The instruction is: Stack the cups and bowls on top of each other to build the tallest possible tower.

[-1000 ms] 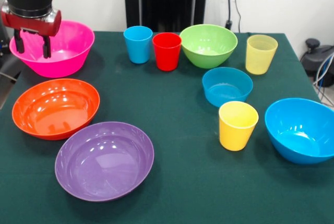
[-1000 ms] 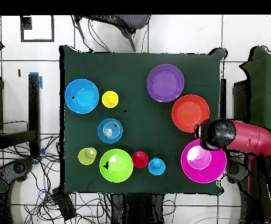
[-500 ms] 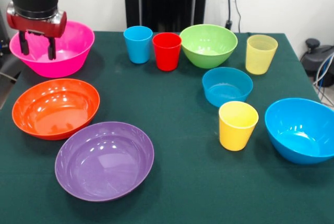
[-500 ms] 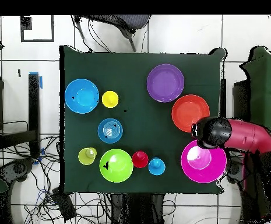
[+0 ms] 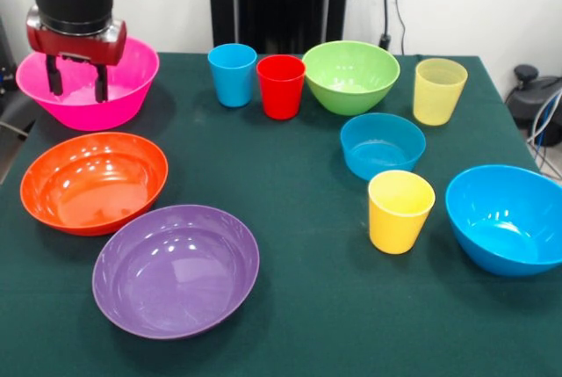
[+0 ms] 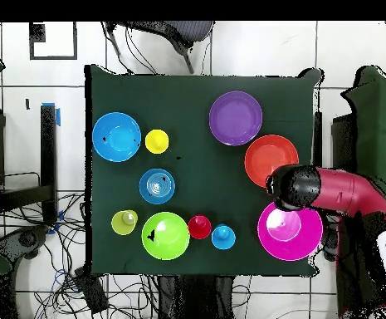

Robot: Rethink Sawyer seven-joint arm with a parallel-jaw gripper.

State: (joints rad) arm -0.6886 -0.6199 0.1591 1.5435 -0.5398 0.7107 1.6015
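Note:
My gripper [image 5: 77, 87] hangs open and empty over the near rim of the large pink bowl [image 5: 132, 69], which stands upright at the table's far left corner. In the overhead view my gripper's head [image 6: 291, 189] sits between the pink bowl [image 6: 295, 241] and the orange bowl [image 6: 266, 154]. The orange bowl [image 5: 94, 181] and the purple bowl [image 5: 176, 269] lie in front of it. The blue cup [image 5: 233, 74], red cup [image 5: 281, 85], green bowl [image 5: 350, 76] and pale yellow cup [image 5: 439, 90] line the far edge. Nothing is stacked.
A small blue bowl [image 5: 382, 144], an opaque yellow cup [image 5: 400, 211] and a medium blue bowl [image 5: 507, 217] stand on the right half. The dark green cloth [image 5: 299, 192] covers the table. The orange bowl sits just in front of my gripper.
My gripper has shifted a little to the right in the front view, along the pink bowl toward the table's middle. It stays open. No bowl or cup has moved.

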